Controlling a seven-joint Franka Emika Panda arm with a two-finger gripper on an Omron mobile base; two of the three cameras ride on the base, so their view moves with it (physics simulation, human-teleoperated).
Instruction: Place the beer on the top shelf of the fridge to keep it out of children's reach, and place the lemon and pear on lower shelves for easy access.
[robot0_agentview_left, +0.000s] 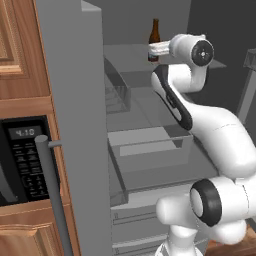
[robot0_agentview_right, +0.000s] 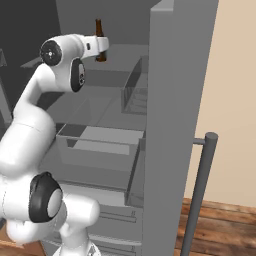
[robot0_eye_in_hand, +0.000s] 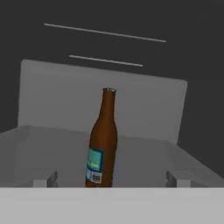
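One beer (robot0_eye_in_hand: 102, 144), one fridge (robot0_agentview_left: 75, 125)

Slim dark brown glass bottle (robot0_eye_in_hand: 103, 140): smooth, faintly glossy, with a teal paper-like label. Wide plain grey top shelf slab (robot0_eye_in_hand: 144, 162): matt, smooth, plastic-looking. Tall grey fridge door (robot0_agentview_left: 75, 125): flat matt finish. Wood-grain brown cabinet panel (robot0_agentview_left: 20, 50): semi-matt. White robot arm casing (robot0_agentview_left: 220, 135): smooth, glossy plastic.

Kitchen: open fridge (robot0_agentview_left: 75, 125), microwave (robot0_agentview_left: 25, 160) (wood cabinets (robot0_agentview_left: 20, 50)).
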